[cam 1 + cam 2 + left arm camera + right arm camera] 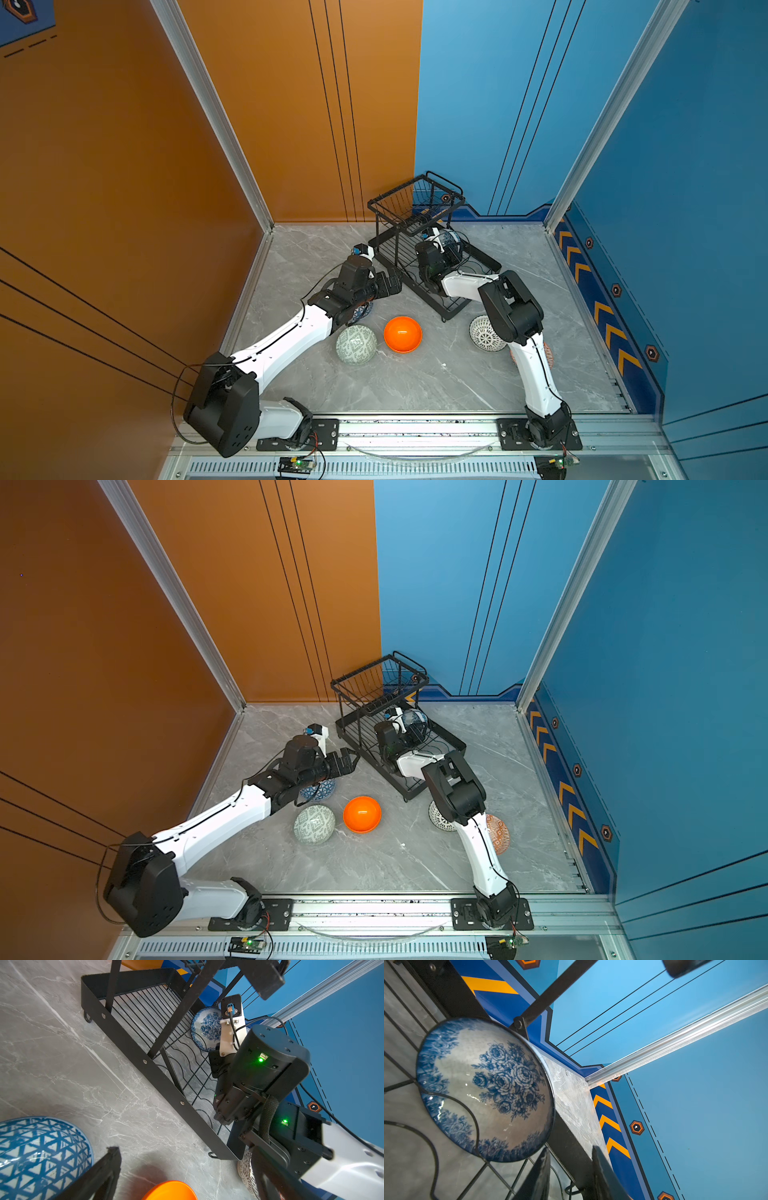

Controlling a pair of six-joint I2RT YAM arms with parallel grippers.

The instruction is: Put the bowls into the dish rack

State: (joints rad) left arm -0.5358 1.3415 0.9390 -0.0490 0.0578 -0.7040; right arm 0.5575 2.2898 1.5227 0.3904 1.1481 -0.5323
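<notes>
The black wire dish rack (485,261) stands at the back of the floor. A white-blue floral bowl (483,1088) leans on edge in its wavy slot wires. My right gripper (571,1172) is inside the rack just beside that bowl, open, with nothing between its fingers. My left gripper (390,284) hangs open by the rack's left side, above the blue triangle-patterned bowl (41,1157). On the floor in front lie the orange bowl (402,333), the pale green bowl (356,345), the white lattice bowl (484,332) and the red-orange patterned bowl (498,833), the last two partly hidden behind my right arm.
The rack's raised basket (415,199) stands over its back end, above my right wrist. Orange and blue walls close in the marble floor (436,382) on three sides. A metal rail (415,428) with both arm bases runs along the front edge.
</notes>
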